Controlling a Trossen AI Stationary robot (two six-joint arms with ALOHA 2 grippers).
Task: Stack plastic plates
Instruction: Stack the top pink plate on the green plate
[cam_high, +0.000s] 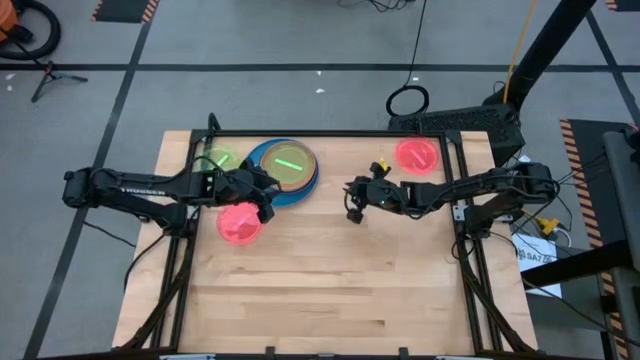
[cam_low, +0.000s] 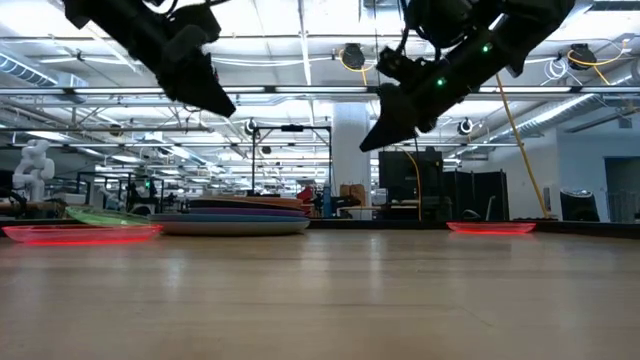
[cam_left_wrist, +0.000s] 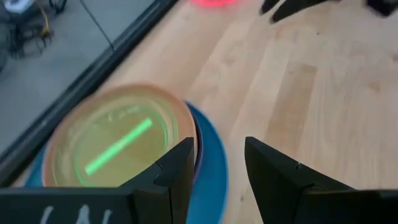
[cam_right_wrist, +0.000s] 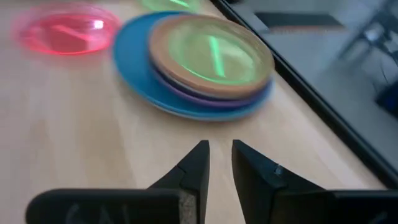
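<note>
A stack of plastic plates (cam_high: 285, 168) stands at the table's far middle: a large blue one at the bottom, purple and tan ones above it, a translucent green one on top (cam_left_wrist: 118, 144). A loose green plate (cam_high: 220, 160) lies to its left. One pink plate (cam_high: 240, 223) lies nearer, another pink plate (cam_high: 417, 155) at the far right. My left gripper (cam_high: 268, 194) hangs open above the table at the stack's near edge, beside the near pink plate. My right gripper (cam_high: 351, 200) hangs to the stack's right, fingers (cam_right_wrist: 221, 158) a little apart, with nothing between them.
A black frame rail (cam_high: 330, 133) runs along the table's far edge just behind the stack. Bare wood (cam_high: 330, 290) fills the near half of the table. The two grippers face each other across a gap of bare wood to the stack's near right.
</note>
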